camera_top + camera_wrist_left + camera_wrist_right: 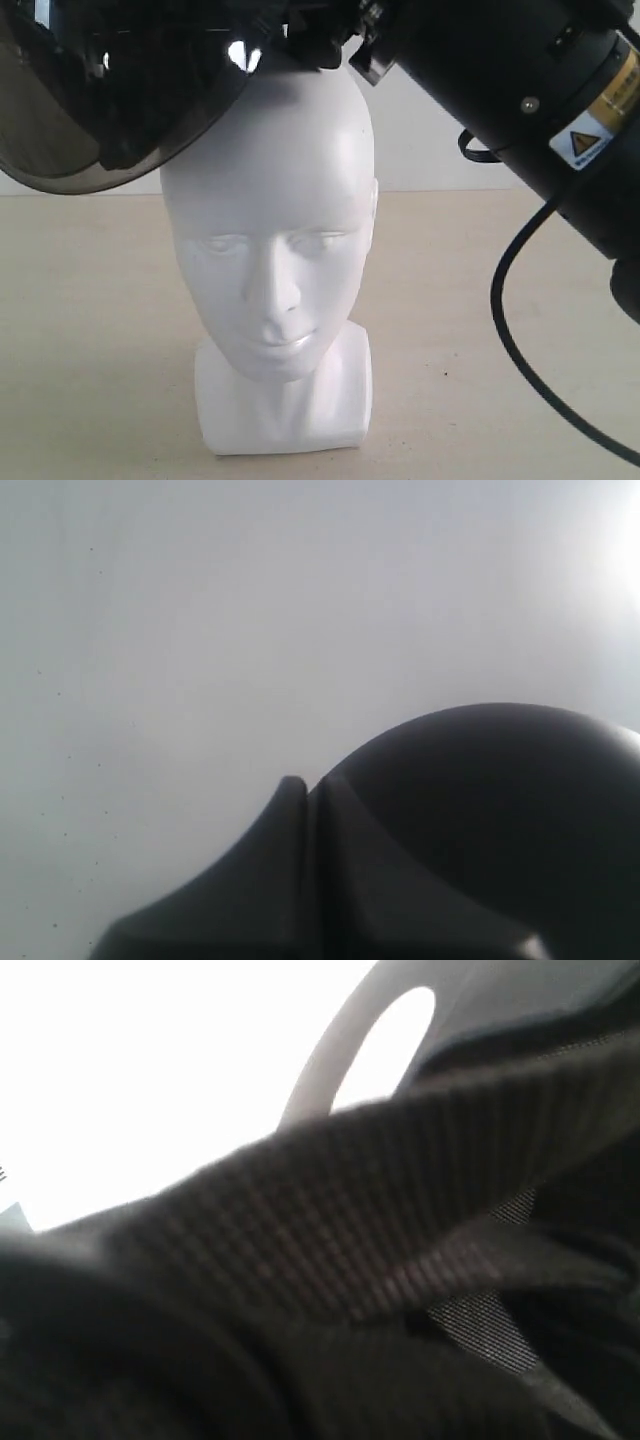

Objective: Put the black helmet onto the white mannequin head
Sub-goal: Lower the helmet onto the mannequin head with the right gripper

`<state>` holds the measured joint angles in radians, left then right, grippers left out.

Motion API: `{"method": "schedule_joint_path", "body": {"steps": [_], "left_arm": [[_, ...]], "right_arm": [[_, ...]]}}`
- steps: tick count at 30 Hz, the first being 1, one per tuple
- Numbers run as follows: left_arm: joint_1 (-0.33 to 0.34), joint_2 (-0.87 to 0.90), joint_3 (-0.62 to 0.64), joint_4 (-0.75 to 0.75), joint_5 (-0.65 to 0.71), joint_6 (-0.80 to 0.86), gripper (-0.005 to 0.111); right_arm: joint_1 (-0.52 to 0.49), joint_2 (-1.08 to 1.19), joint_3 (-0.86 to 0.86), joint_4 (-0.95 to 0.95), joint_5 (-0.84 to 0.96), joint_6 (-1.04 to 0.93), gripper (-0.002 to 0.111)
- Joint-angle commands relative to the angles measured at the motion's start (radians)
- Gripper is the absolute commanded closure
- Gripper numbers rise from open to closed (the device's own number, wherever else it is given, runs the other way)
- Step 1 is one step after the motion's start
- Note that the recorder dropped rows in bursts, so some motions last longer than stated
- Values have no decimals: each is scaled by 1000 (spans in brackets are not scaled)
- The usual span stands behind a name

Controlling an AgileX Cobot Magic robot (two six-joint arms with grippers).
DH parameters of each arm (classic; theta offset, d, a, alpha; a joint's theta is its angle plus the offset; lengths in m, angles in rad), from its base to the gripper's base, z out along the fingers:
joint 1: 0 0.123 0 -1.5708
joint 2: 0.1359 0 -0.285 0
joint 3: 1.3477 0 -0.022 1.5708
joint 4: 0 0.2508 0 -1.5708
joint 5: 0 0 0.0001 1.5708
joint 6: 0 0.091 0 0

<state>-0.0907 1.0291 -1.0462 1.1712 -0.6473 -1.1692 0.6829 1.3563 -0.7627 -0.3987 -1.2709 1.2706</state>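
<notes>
Hovering tilted above the crown of the white mannequin head (pixel 270 230), the black helmet (pixel 110 80) meets the right gripper (pixel 322 38) at its rim, seemingly angled to slip over the skull; whether the jaws clamp it, I cannot tell.

surface: bench (pixel 80 330), pale beige, plain | on it: head (pixel 275 250), white, upright, standing on its blocky neck, near the middle, face toward the exterior camera | contact: neck flat on bench
</notes>
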Motion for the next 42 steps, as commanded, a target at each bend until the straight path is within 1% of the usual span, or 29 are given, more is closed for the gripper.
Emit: {"method": "schedule_joint_path", "body": {"steps": [1, 5, 9, 11, 14, 17, 18, 20, 27, 31, 39, 42], "left_arm": [[0, 2, -7, 0, -19, 11, 102], [0, 4, -7, 0, -29, 11, 102], [0, 45, -7, -2, -147, 62, 102], [0, 65, -8, 0, -149, 64, 102], [0, 76, -8, 13, -153, 145, 102], [0, 103, -8, 66, -208, 165, 102], [0, 125, -8, 71, -246, 165, 102], [0, 155, -8, 45, -276, 168, 102], [0, 201, -8, 45, -276, 168, 102], [0, 225, -8, 45, -325, 168, 102], [0, 247, -8, 54, -339, 168, 102], [0, 259, -8, 54, -358, 168, 102]], "right_arm": [[-4, -9, 42, 28, 50, -31, 108], [-4, -9, 76, 47, 50, -49, 108], [-4, -9, 95, 47, 50, -50, 108], [-4, -9, 123, 60, 50, -68, 108], [-4, -9, 154, 83, 50, -96, 108], [-4, -11, 157, 81, 50, -105, 108], [-4, -13, 157, 81, 50, -110, 108], [-4, -24, 157, 79, 50, -126, 108], [-4, -83, 158, 75, 50, -176, 108], [-4, -89, 161, 85, 50, -162, 108], [-4, -90, 263, 204, 50, -210, 108], [-4, -90, 288, 215, 50, -224, 108]]}}
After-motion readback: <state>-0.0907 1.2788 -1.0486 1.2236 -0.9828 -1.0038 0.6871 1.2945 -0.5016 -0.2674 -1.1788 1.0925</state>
